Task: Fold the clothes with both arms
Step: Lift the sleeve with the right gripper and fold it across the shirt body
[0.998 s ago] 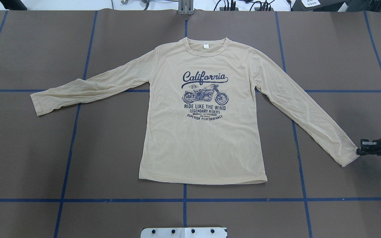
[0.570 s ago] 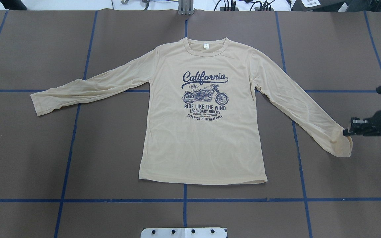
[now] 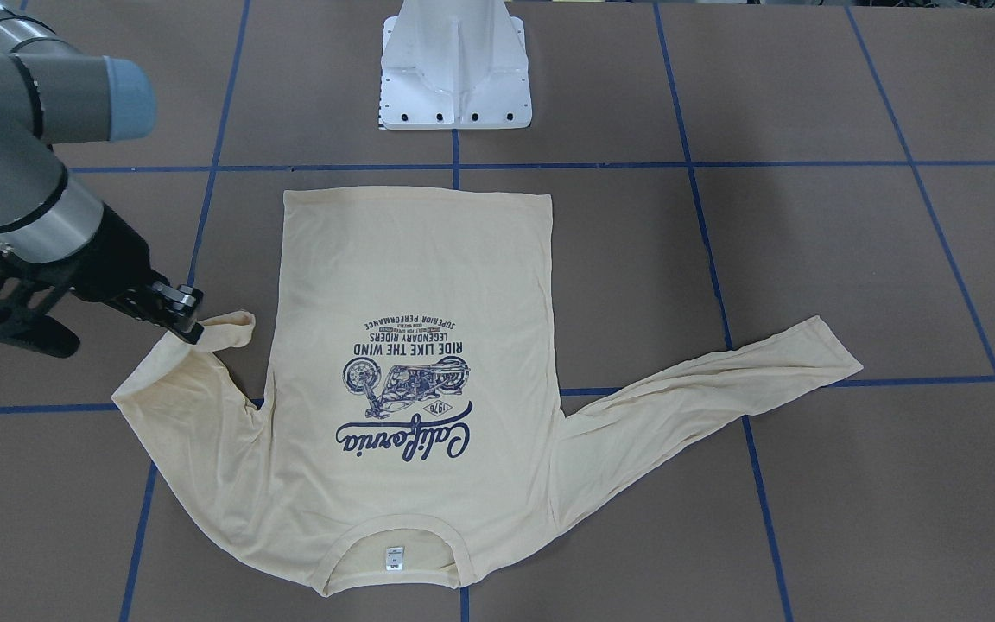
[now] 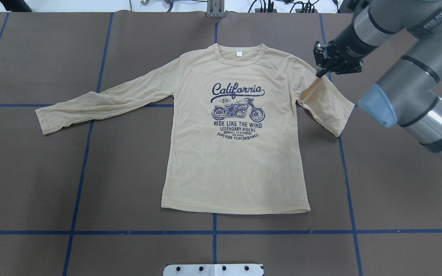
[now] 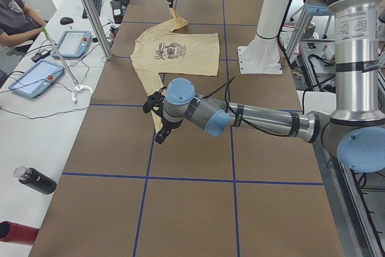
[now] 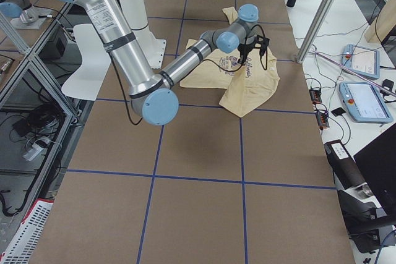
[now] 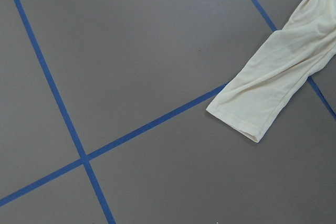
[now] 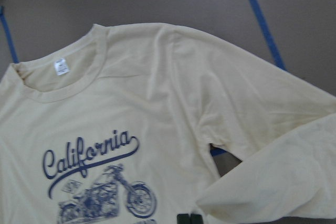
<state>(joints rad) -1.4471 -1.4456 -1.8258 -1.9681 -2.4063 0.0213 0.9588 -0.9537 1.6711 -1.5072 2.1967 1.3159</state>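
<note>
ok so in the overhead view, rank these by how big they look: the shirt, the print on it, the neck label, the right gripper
1. shirt
2. print
3. right gripper, though it sits higher and nearer the camera, so its place below the print is unsure
4. neck label

T-shirt (image 4: 236,168) pale cream-yellow, plain exc. navy motorcycle "California" print (image 4: 237,111) on front; neck label (image 4: 239,53) white. Tabletop (image 4: 129,172) brown w/ blue tape grid (image 4: 213,232). Right arm (image 4: 409,76) & left arm (image 5: 264,118) grey/silver, light-blue joint caps; right gripper (image 4: 319,73) black. Pedestal base (image 3: 454,69) white.
</note>
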